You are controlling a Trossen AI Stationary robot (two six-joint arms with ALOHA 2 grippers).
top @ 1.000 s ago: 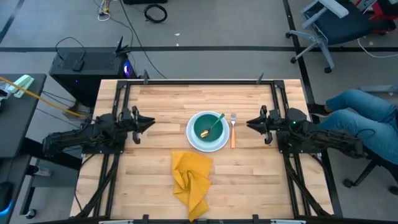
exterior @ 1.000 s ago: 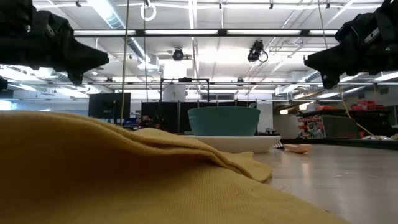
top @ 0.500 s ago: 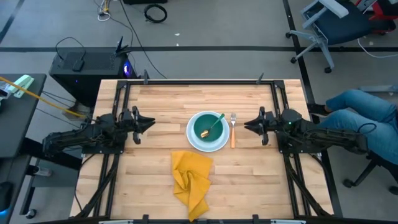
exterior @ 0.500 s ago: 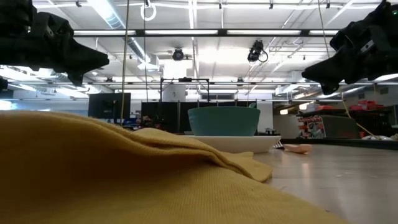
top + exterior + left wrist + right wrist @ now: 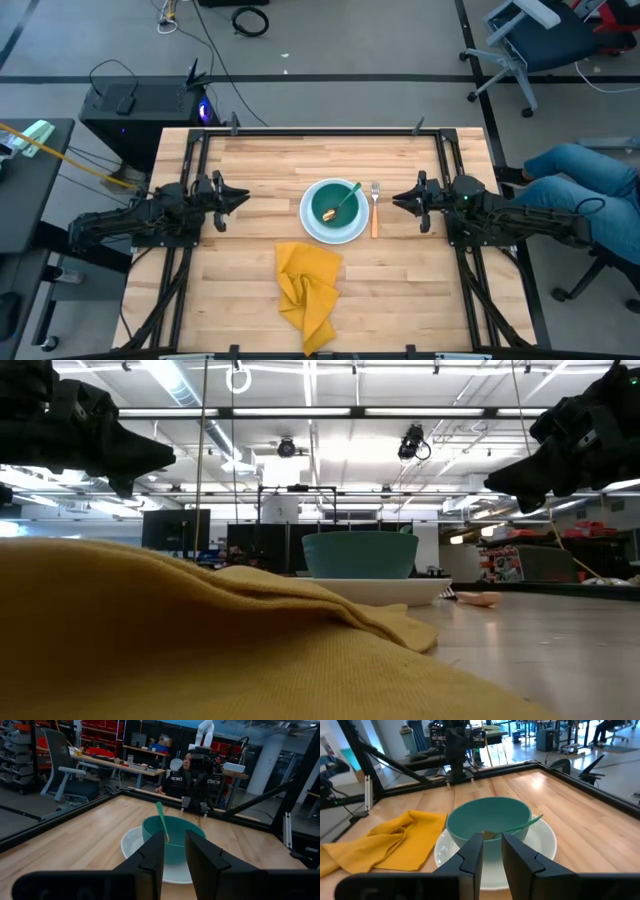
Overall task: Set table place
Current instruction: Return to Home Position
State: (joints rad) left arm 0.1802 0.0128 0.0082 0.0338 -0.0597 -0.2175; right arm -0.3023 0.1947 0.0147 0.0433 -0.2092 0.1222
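Table (image 5: 250,160) holds one bowl (image 5: 334,204), plate (image 5: 318,232), fork (image 5: 374,208), napkin (image 5: 306,290).

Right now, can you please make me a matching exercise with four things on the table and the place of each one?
Things:
1. spoon
2. bowl
3. fork
4. yellow cloth

Places:
A. on the white plate
B. inside the bowl
C. crumpled at the table's near edge
D. beside the plate, toward the right arm

Pairs: 1-B, 2-A, 3-D, 4-C
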